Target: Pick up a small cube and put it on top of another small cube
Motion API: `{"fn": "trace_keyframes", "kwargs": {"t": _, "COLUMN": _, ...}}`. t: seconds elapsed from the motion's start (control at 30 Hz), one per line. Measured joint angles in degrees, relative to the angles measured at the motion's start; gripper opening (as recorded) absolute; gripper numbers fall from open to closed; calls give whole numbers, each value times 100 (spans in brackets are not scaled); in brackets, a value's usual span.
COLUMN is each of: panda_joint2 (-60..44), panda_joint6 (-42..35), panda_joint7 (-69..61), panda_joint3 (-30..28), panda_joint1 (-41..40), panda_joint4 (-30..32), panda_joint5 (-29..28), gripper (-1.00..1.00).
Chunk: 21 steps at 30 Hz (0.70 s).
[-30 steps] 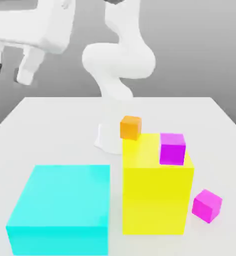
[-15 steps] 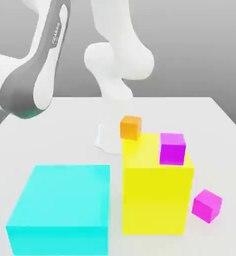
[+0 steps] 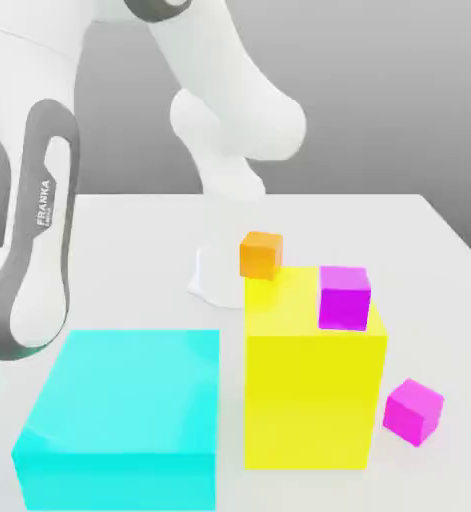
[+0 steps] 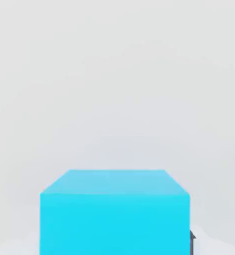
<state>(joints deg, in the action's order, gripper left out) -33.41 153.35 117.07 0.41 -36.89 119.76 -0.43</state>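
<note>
The small cube (image 4: 114, 209), light blue, sits on the white table very close in the hand view. My gripper (image 4: 114, 247) is down around it. One dark fingertip (image 4: 192, 238) shows pressed against the cube's side, and the jaws are shut on it. In the exterior view my arm (image 3: 39, 250) reaches down past the exterior view's left edge, beside the big cyan block (image 3: 124, 415); the hand itself is beyond that edge.
A tall yellow block (image 3: 314, 390) stands beside the cyan block, with a magenta cube (image 3: 343, 296) on top. An orange cube (image 3: 261, 254) sits on the yellow block too, at its back left corner. Another magenta cube (image 3: 413, 410) lies at the exterior view's right.
The arm has swung down from high at the exterior view's left, carrying the hand out past the lower left edge. The gripper, open before, has shut.
</note>
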Motion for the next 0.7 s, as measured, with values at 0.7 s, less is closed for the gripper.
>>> {"fn": "trace_keyframes", "kwargs": {"t": 0.7, "panda_joint2": -414, "panda_joint6": -2721, "panda_joint7": -1961, "panda_joint3": 448, "panda_joint1": 467, "panda_joint4": -1726, "panda_joint5": -833, "gripper": -100}}
